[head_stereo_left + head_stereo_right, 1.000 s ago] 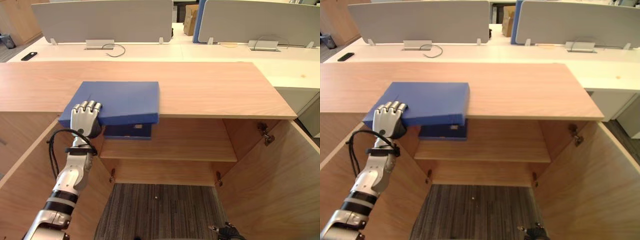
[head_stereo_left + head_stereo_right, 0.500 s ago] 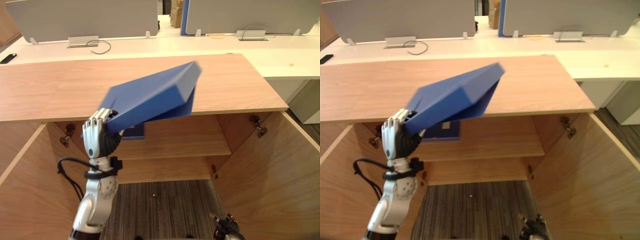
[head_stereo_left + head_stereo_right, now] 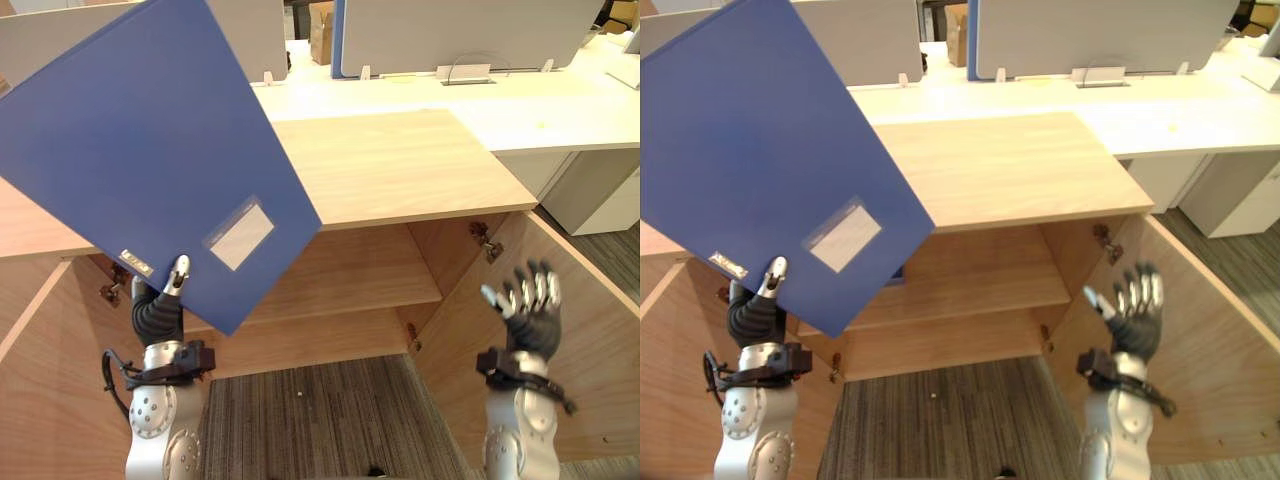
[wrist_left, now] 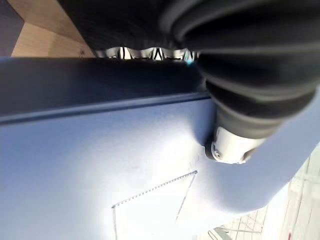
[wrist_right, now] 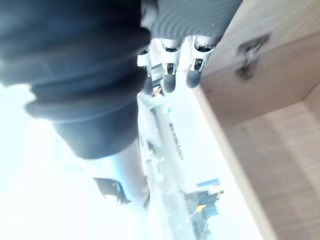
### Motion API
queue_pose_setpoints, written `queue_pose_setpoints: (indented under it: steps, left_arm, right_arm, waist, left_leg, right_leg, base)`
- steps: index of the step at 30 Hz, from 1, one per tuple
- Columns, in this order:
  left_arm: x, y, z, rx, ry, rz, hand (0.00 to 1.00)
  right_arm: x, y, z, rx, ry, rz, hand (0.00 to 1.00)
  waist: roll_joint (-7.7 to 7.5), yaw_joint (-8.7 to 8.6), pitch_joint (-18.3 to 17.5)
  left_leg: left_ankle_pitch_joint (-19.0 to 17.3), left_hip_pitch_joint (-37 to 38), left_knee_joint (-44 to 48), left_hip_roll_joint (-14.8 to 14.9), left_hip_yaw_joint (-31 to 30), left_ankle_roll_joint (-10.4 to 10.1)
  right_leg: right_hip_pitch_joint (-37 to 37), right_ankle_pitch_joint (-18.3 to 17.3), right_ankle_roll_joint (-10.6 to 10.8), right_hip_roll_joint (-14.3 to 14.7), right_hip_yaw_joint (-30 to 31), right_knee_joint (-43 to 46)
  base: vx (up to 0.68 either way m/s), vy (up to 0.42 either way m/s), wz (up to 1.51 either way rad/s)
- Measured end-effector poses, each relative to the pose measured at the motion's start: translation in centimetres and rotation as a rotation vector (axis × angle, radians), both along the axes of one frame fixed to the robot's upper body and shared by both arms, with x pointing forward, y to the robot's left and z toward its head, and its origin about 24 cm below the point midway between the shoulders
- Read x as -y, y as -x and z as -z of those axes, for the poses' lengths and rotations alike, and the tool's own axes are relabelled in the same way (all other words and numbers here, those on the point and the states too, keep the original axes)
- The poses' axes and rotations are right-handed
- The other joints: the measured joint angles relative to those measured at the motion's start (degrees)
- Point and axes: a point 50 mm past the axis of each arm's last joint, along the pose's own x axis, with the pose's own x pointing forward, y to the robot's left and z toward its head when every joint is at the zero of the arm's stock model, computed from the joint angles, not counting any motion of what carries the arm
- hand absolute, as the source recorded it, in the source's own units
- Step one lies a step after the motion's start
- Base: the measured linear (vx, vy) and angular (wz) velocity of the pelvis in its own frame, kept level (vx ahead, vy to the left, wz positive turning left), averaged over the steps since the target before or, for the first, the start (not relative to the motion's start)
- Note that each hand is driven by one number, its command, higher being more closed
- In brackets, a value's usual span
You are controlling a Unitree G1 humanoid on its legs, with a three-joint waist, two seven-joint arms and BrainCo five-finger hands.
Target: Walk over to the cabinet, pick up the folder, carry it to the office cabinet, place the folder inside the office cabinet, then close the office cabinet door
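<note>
Held the blue folder [image 3: 140, 150] aloft, broad face toward the head camera, tilted with one corner pointing down, in front of the left part of the office cabinet [image 3: 400, 165] and clear of its top. Clamped its lower edge with the left hand [image 3: 157, 312]: thumb pressed on the front face just beside the clear label pocket [image 3: 238, 232], fingers behind the cover and mostly hidden, only their tips glimpsed past the edge in the left wrist view. Blocked out the cabinet's left side and part of the shelf [image 3: 350, 270]; cut off at the top and left of the head views. Raised the right hand [image 3: 528, 305] empty, fingers straight and spread, near the open right door [image 3: 590, 330]. Since half a second before: swung the folder from a low slant over the cabinet top to nearly upright, and brought the right hand up from the bottom edge of the view. Behind, pale desks with grey divider panels [image 3: 460, 30].
</note>
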Motion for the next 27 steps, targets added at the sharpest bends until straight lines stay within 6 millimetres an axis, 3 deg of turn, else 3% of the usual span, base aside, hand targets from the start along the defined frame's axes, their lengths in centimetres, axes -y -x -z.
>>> queue_pose_setpoints:
  steps: [4, 9, 12, 18, 27]
  left_arm:
    - [0.6, -0.8, -0.9, 0.047, -0.007, 0.039, 1.0]
    - [1.3, -1.7, 0.0, 0.002, -0.052, 0.102, 1.0]
    - [1.9, -2.1, 0.4, -0.015, -0.072, 0.151, 1.0]
    - [3.2, -2.6, -0.2, 0.004, -0.118, 0.249, 1.0]
    - [3.5, -3.2, 0.1, -0.017, -0.134, 0.323, 1.0]
  right_arm:
    - [-1.3, -2.3, -3.8, 0.14, 0.11, -0.122, 0.0]
    - [-3.6, -4.7, -7.8, 0.271, 0.216, -0.332, 0.0]
    - [-5.0, -7.0, -8.9, 0.266, 0.239, -0.478, 0.0]
    - [-5.4, -10.5, -10.8, 0.209, 0.241, -0.598, 0.0]
    - [-7.3, -12.6, -12.8, 0.181, 0.255, -0.704, 0.0]
  waist:
    - [0.0, 0.4, 0.0]
    - [0.01, 0.63, -0.01]
    - [0.03, 0.63, -0.02]
    - [0.07, 1.81, -0.04]
    - [0.23, 2.04, -0.35]
  left_leg:
    - [-0.01, 0.25, 0.0, 0.02, -0.16, 0.0]
    - [0.0, 0.78, -0.02, -0.12, -0.35, 0.06]
    - [0.18, 0.81, -0.04, -0.24, -0.48, 0.2]
    - [0.7, 0.65, -0.03, -0.65, -1.14, 0.2]
    - [1.9, -0.4, -0.04, -0.79, -2.09, 0.33]
  right_leg:
    - [0.38, 0.08, 0.12, 0.0, -0.05, -0.02]
    - [1.01, 0.09, 0.17, -0.14, -0.14, 0.05]
    - [0.97, 0.1, 0.21, -0.24, -0.21, 0.31]
    - [0.9, 0.1, 0.21, -0.4, -0.68, 0.7]
    - [-0.07, 0.2, 0.28, -0.63, -1.72, 1.6]
  base:
    - [0.0, 0.0, 0.0]
    - [-0.02, 0.001, 0.01]
    - [-0.05, 0.001, 0.02]
    - [-0.03, 0.004, 0.05]
    - [-0.04, 0.0, 0.06]
